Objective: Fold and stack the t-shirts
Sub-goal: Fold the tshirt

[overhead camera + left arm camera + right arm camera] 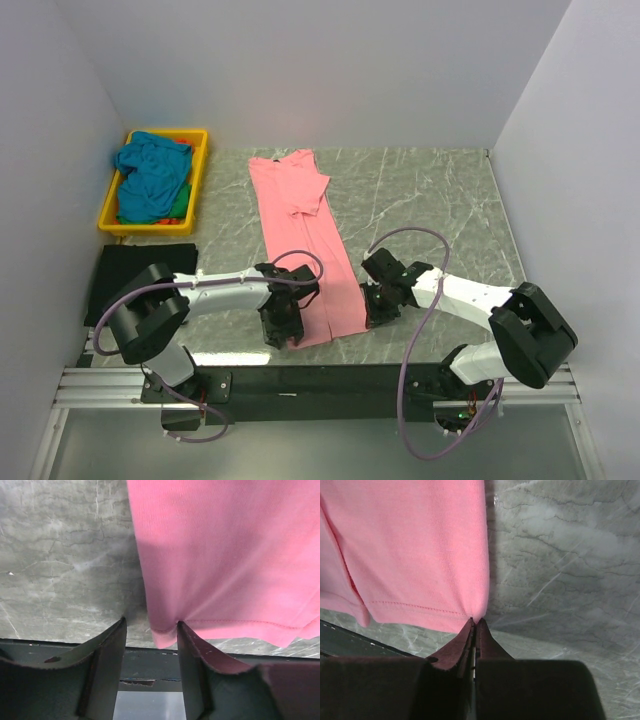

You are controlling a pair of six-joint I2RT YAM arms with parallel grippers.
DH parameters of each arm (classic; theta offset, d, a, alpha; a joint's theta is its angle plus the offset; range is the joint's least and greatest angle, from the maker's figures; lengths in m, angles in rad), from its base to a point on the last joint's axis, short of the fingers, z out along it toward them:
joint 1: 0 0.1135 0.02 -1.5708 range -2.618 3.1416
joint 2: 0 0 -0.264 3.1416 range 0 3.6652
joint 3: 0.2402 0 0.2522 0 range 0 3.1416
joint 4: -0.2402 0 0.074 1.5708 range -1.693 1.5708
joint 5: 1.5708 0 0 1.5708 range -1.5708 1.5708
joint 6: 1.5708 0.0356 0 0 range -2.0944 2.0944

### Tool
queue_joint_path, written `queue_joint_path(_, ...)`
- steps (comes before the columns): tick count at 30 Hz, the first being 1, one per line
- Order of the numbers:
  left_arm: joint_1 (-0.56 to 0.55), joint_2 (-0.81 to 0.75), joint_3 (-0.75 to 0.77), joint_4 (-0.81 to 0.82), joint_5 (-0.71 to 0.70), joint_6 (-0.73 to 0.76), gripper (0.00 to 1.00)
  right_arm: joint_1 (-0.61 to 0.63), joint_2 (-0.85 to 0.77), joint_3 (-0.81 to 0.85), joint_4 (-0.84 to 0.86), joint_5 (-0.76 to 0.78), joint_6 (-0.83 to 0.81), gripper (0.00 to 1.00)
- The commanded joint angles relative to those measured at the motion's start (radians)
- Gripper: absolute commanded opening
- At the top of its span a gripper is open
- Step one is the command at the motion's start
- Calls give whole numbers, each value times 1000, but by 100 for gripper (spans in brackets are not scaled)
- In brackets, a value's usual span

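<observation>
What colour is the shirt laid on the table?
Salmon pink shirt, clearest in the top view.

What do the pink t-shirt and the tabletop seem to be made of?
The pink t-shirt: soft knitted cloth, probably cotton, matte; fine knit lines and a stitched hem show. The tabletop: grey stone or stone-look laminate, smooth, faint sheen; pale veins cross it.

Bright, even overhead light; soft shadow along pink t-shirt edge; wrist foregrounds dark, slightly blurred.
</observation>
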Motion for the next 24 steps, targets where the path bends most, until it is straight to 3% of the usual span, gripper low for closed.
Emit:
queue_joint_path(1, -11, 22, -11, -11, 23, -22, 49, 11, 15, -8, -9, 5, -9, 0)
queue_joint_path(4, -11, 34, -30, -6, 34, -18, 48, 11, 20, -10, -3, 4, -5, 0)
queue_joint_path(10, -15, 52, -66, 9, 64, -9, 16, 17, 17, -11, -18, -16, -8, 0)
queue_joint_path(14, -46, 34, -85, -8, 89, -13, 1, 69, -5, -22, -57, -48, 0, 0)
queue_joint_path(20, -63, -63, -82, -13, 135, -24, 1, 171, -51, 2, -149, -102, 43, 0)
queue_joint_path(24, -20, -80, -22, -28, 112, 14, 1, 151, -34, 163, -219, 5, 17, 0)
